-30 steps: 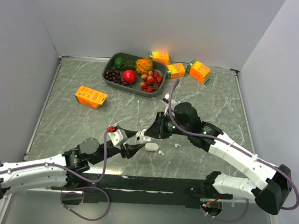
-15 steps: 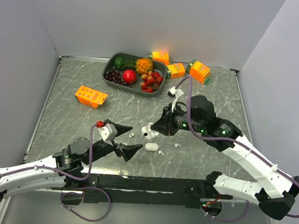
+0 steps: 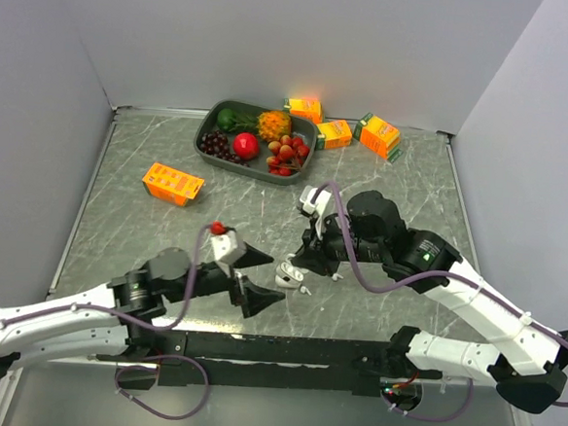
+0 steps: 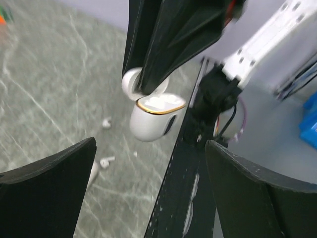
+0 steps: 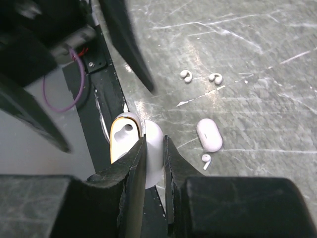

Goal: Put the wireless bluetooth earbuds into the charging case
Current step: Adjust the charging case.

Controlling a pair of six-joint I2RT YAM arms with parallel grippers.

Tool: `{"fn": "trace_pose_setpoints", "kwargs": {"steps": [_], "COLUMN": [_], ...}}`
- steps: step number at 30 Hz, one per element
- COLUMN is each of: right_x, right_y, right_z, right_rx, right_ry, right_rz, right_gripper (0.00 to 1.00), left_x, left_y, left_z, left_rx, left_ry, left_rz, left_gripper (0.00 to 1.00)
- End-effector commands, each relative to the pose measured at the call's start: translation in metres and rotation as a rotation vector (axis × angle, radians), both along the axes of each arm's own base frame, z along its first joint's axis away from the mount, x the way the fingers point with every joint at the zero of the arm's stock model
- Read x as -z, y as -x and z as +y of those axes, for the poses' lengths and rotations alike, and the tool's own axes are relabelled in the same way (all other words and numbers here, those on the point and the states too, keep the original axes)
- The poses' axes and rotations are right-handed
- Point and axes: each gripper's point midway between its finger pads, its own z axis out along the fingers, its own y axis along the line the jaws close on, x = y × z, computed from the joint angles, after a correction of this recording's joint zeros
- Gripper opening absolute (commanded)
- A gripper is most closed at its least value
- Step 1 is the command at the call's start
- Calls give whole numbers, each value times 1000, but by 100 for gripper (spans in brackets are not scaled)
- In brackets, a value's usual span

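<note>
A white charging case with a gold rim hangs open above the table. My right gripper is shut on its flipped-back lid. The left wrist view shows the same case from below the right fingers. My left gripper stands wide open just left of the held case, with nothing between its fingers. Wireless bluetooth earbuds lie loose on the marble: one by a closed white case, two more farther off.
A dark tray of fruit stands at the back. Orange cartons lie at the left and behind the tray. The black mounting bar runs along the near edge, right below the held case.
My left gripper opened, drew back left, then came forward toward the case again. The right gripper kept its hold and brought the case up.
</note>
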Motion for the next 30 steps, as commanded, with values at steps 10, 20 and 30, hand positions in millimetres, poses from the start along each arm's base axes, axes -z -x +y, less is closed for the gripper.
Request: {"fn": "trace_pose_setpoints", "kwargs": {"steps": [10, 20, 30], "right_x": [-10, -6, -9], "right_y": [15, 17, 20], "right_z": [17, 33, 41], "right_rx": [-130, -166, -175], "right_ry": [-9, -17, -27], "right_rz": [-52, -33, -44], "right_gripper": [0, 0, 0], "left_x": [11, 11, 16], "left_y": [8, 19, 23], "left_z": [-8, -12, -16], "left_rx": [85, 157, 193], "left_ry": [10, 17, -7], "left_rz": [-194, -217, -209], "left_gripper": [88, 71, 51]}}
